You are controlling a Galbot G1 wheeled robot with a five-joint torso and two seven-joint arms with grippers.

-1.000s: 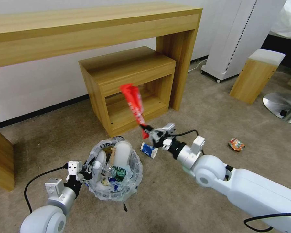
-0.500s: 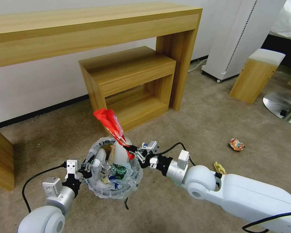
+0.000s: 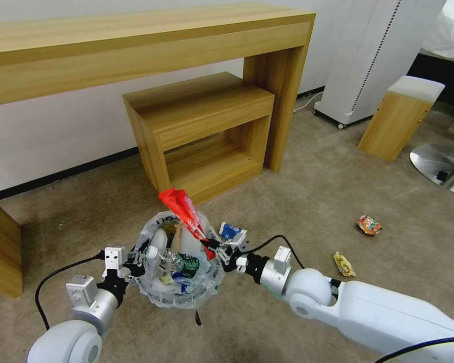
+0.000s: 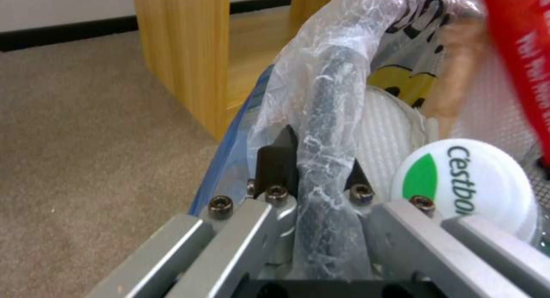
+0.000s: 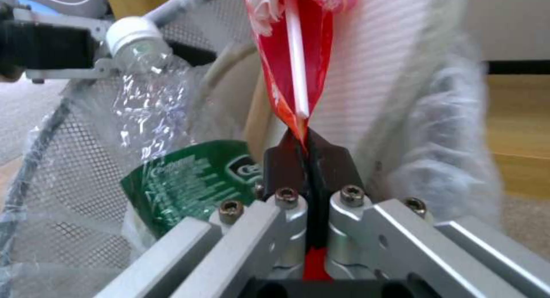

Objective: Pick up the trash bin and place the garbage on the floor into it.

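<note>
Carpet; red wrapper [image 3: 185, 212] between right fingers [image 5: 286, 160].

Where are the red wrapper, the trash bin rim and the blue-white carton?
red wrapper [image 3: 182, 209], head view: mid-length, above the right gripper [image 3: 211, 245] pinching it.
trash bin [image 4: 329, 117], left wrist view: bagged black rim, clamped by the left gripper [image 4: 317, 171].
blue-white carton [image 3: 231, 231], head view: blue face.

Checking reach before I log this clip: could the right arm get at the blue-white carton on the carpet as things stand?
Probably not yet. The right gripper is shut on the red wrapper over the trash bin. The blue-white carton lies close beside that wrist on open carpet.
</note>
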